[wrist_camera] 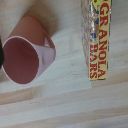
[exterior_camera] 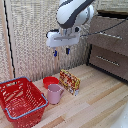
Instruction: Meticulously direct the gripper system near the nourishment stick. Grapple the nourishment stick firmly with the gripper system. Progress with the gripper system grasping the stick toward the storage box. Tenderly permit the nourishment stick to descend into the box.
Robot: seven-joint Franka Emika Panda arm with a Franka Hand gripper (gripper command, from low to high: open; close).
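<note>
The nourishment stick (exterior_camera: 69, 81) is a yellow snack package with red-orange print, standing on edge on the wooden table next to a pink mug (exterior_camera: 54, 93). In the wrist view the package (wrist_camera: 98, 39) reads "GRANOLA BARS". My gripper (exterior_camera: 61, 51) hangs well above the package and mug, its two dark blue fingers apart and empty. The storage box (exterior_camera: 20, 99) is a red mesh basket with a blue-grey rim at the exterior view's left. A dark fingertip shows at the wrist view's left edge.
A small red bowl (exterior_camera: 50, 81) sits behind the mug. The mug also shows in the wrist view (wrist_camera: 27, 56), mouth toward the camera. A brown drawer cabinet (exterior_camera: 111, 42) stands at the exterior view's right, a woven screen behind.
</note>
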